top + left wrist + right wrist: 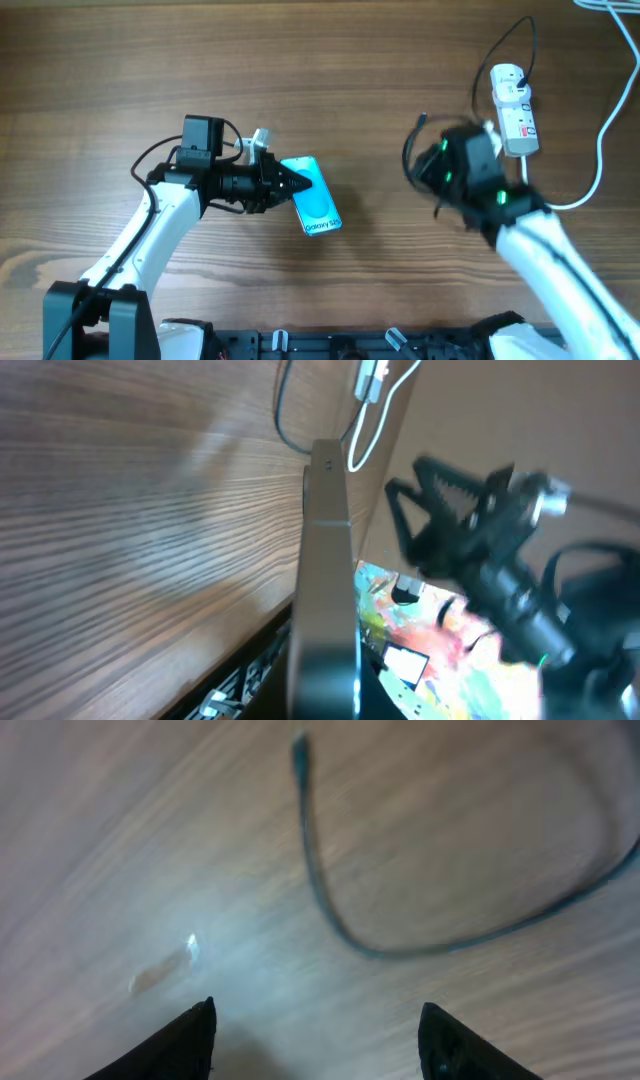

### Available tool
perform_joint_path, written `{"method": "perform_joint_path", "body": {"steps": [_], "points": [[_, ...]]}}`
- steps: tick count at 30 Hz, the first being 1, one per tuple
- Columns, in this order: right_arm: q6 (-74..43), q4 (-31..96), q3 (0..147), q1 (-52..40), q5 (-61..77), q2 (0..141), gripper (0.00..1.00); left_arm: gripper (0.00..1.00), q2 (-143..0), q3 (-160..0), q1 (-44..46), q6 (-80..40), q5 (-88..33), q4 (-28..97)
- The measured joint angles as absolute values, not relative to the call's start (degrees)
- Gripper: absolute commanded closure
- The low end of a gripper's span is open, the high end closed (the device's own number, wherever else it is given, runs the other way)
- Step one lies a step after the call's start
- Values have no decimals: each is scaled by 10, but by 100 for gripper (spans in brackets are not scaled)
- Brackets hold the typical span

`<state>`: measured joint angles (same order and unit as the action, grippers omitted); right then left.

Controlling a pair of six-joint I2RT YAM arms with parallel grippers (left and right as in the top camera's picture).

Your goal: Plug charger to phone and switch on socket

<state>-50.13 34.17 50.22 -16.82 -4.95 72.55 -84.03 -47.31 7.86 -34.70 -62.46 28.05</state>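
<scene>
Overhead view: the phone [318,206] sat left of centre, teal screen up and tilted, with the left pincer [292,185] at its left edge.
Left pincer: it looked clamped on the phone; in the left wrist view the phone ran edge-on up the middle of the frame.
Right pincer [322,1045]: fingers apart and empty, hanging over the bench [100,60]; this view was blurred.
Charger [400,953]: a black loop lay flat on the bench ahead of the right pincer's fingers, touching neither.
Connector tip [298,742]: at the top of the right wrist frame, left of centre, free and unplugged.
Socket [515,112]: upper right of the overhead frame, beyond the right arm; whether it was switched on could not be told.
Step in hand: by my reading, the reach for the charger while the phone was held ready.
Next move: the right pincer would need to come down near the tip and close on the thin cable, then line the tip up with the phone's port, which did not show.
</scene>
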Motion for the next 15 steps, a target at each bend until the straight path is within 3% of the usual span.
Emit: {"method": "perform_joint_path", "body": {"steps": [2,7,11,14,15], "points": [[-460,329,584,-128,-38,838,44,96,-841,-473,79,-345,-627,282],[-404,306,747,-124,-42,1099,47,96,-841,-473,79,-345,-629,283],[-397,254,770,-124,-82,1183,51,96,-841,-473,79,-345,-629,283],[-377,236,774,-124,-111,1195,69,96,-841,-473,79,-345,-629,283],[-372,234,778,-124,-117,1199,70,96,-841,-473,79,-345,-629,283]]}}
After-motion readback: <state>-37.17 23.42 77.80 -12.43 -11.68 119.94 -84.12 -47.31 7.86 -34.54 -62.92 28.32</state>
